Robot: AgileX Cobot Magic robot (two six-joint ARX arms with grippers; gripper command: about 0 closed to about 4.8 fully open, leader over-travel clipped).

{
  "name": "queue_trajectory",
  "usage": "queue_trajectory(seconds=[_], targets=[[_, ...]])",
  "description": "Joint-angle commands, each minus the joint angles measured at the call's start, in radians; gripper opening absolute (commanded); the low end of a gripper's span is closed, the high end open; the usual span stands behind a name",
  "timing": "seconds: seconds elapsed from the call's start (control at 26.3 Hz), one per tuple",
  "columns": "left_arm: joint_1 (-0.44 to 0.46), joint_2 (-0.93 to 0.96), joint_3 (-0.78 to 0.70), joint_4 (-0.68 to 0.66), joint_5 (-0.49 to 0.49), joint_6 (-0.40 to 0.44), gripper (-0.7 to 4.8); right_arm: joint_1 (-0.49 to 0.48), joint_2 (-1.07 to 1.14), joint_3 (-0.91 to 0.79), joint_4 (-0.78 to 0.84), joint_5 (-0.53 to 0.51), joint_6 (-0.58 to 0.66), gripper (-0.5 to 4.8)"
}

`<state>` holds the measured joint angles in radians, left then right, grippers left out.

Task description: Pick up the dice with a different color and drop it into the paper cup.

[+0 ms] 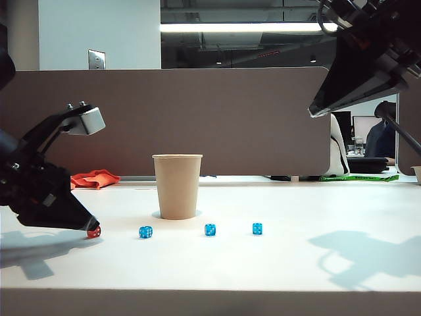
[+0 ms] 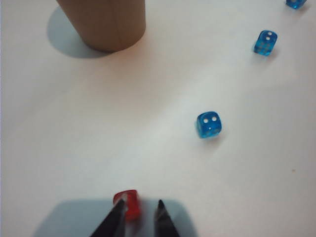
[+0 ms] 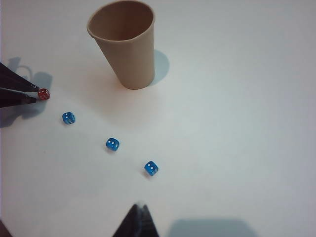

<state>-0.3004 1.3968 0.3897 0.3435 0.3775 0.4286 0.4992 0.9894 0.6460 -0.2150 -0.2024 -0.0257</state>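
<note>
Tan paper cup (image 1: 177, 186) is standing upright on the white tabletop (image 1: 276, 263), mouth up; its inside is showing nothing from the right wrist view. Red die (image 2: 128, 203) is lying on the tabletop left of the cup, sitting between the tips of the left gripper (image 2: 138, 217), whose jaws are flanking it; a firm clench cannot be told. Three blue dice (image 1: 210, 230) are lying in a row. Right gripper (image 3: 138, 217) is hanging high, jaws clenched together.
</note>
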Motion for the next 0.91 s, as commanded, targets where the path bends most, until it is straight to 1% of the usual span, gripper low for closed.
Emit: queue_trajectory(seconds=[0.04,0.19,0.27,0.76,0.84,0.87,0.91], targets=[[0.000,-0.001,0.002,0.010,0.002,0.000,0.79,0.000,-0.003,0.004,0.010,0.002,-0.002,-0.01],[0.000,-0.001,0.002,0.010,0.002,0.000,0.73,0.000,-0.003,0.004,0.010,0.002,-0.002,-0.01],[0.000,-0.001,0.002,0.010,0.001,0.000,0.47,0.000,-0.003,0.004,0.010,0.002,-0.002,-0.01],[0.000,-0.001,0.002,0.011,0.000,0.000,0.46,0.000,-0.003,0.004,0.010,0.002,-0.002,-0.01],[0.000,-0.001,0.002,0.010,0.000,0.000,0.40,0.000,-0.003,0.004,0.010,0.002,-0.002,-0.01],[0.000,-0.001,0.002,0.010,0.000,0.000,0.15,0.000,-0.003,0.004,0.010,0.002,-0.002,-0.01],[0.000,-0.001,0.002,0.010,0.000,0.000,0.15,0.000,-0.003,0.004,0.010,0.002,-0.002,-0.01]])
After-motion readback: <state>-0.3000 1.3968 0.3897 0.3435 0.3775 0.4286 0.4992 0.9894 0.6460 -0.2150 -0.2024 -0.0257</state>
